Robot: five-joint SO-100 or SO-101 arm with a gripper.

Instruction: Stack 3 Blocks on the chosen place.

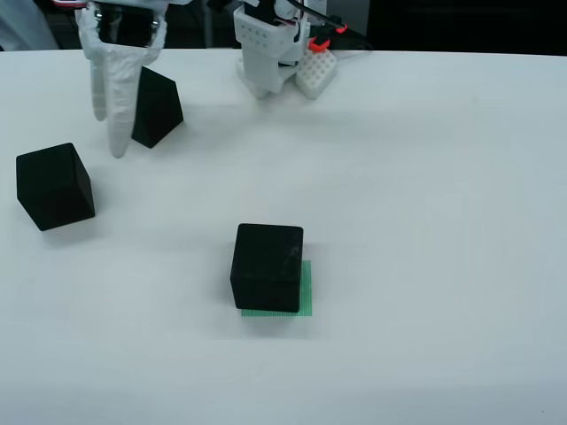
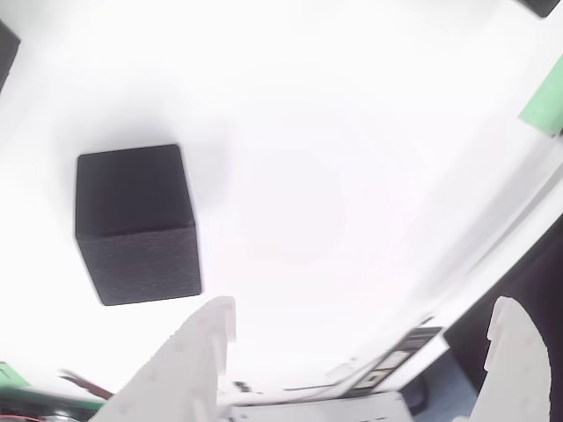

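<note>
One black block (image 1: 267, 266) sits on the green square (image 1: 306, 292), covering most of it and shifted a little to its left. A second block (image 1: 55, 186) lies at the far left. The third block (image 1: 158, 106) rests near the back left, tilted with an edge toward the camera. My white gripper (image 1: 110, 133) hangs just left of that third block, not touching it. In the wrist view my gripper (image 2: 362, 308) is open with nothing between its fingers (image 2: 202, 352), and a black block (image 2: 136, 224) lies ahead and to the left of them.
A second arm's white perforated gripper rests at the back centre. The white table (image 1: 443, 221) is bare on the right and along the front. A green strip (image 2: 545, 97) shows at the wrist view's right edge.
</note>
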